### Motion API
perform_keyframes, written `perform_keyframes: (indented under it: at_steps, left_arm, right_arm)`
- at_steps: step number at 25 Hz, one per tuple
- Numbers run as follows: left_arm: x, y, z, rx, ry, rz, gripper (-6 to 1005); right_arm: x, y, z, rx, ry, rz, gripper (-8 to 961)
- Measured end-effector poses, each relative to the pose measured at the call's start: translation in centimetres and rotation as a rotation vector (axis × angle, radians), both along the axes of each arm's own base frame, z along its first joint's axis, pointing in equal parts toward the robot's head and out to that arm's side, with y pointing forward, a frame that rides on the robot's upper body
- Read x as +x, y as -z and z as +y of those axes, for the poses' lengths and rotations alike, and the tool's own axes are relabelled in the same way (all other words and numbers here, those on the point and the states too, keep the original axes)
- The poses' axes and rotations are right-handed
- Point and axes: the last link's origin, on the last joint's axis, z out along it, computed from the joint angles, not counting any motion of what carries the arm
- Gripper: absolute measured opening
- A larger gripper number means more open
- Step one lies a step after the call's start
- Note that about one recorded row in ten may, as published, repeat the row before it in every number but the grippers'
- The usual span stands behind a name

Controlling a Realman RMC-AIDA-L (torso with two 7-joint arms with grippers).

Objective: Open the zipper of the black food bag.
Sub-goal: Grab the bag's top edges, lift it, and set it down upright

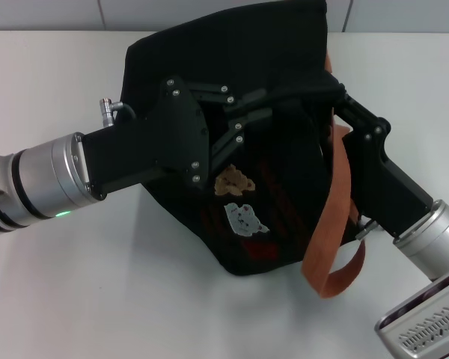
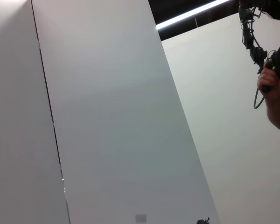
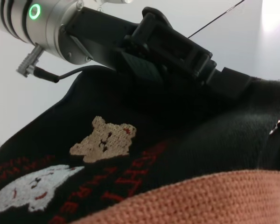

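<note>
The black food bag (image 1: 269, 217) stands tilted on the white table, its face with the tan bear patch (image 1: 233, 182) and white animal patch (image 1: 245, 218) turned toward me. An orange-brown strap (image 1: 333, 224) hangs down its right side. My left gripper (image 1: 284, 101) reaches in from the left and is shut on the fabric at the bag's top edge; the right wrist view shows the left gripper (image 3: 219, 77) pinching there above the bear patch (image 3: 102, 139). My right gripper (image 1: 337, 101) meets the same top edge from the right, black against black. The zipper is hidden behind the grippers.
The white table (image 1: 97, 284) stretches around the bag, with a wall along its far edge. The left wrist view points up at grey wall panels (image 2: 107, 116), and a person's hand (image 2: 275, 100) holds a device at its far edge.
</note>
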Motion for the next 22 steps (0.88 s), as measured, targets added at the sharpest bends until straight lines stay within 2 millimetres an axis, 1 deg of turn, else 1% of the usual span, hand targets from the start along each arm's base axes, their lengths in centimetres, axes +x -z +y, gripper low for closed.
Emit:
perform_keyframes:
  at_steps: [22]
  left_arm:
    - [0.01, 0.26, -0.33, -0.012, 0.005, -0.003, 92]
  right_arm:
    - [-0.53, 0.14, -0.09, -0.006, 0.000, 0.029, 557]
